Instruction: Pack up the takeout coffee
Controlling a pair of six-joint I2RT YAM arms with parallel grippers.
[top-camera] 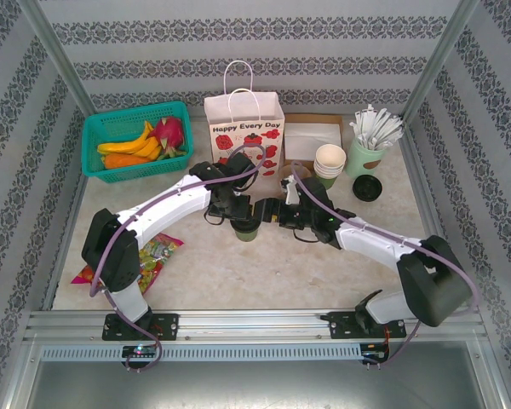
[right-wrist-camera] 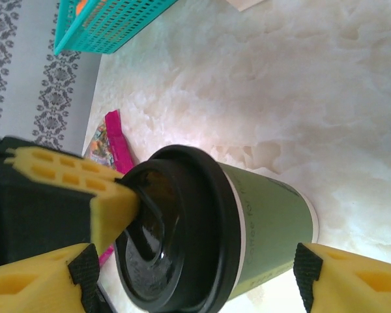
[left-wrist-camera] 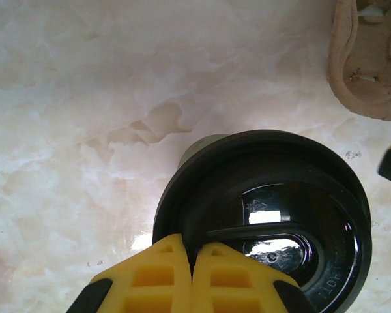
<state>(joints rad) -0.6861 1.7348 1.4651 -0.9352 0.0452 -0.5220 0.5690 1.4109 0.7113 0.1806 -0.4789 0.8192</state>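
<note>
The takeout coffee (top-camera: 246, 229) is a dark-green paper cup with a black lid (left-wrist-camera: 274, 208), standing mid-table in front of the paper bag. My left gripper (left-wrist-camera: 194, 251) is shut on the lid's near rim, one yellow finger inside the rim and one outside. In the right wrist view the cup's green wall (right-wrist-camera: 274, 222) lies across the picture, with the left gripper's finger (right-wrist-camera: 111, 202) pinching the lid. My right gripper (right-wrist-camera: 195, 280) is open, a fingertip on either side of the cup and neither touching it. From above, the right gripper (top-camera: 277, 213) sits just right of the cup.
A white paper bag (top-camera: 244, 128) stands behind the cup. A teal fruit basket (top-camera: 111, 128) is at back left. At back right are stacked cups (top-camera: 330, 162), a pale green cup of white sticks (top-camera: 368, 152) and a loose black lid (top-camera: 366, 188). A snack packet (top-camera: 153, 254) lies front left.
</note>
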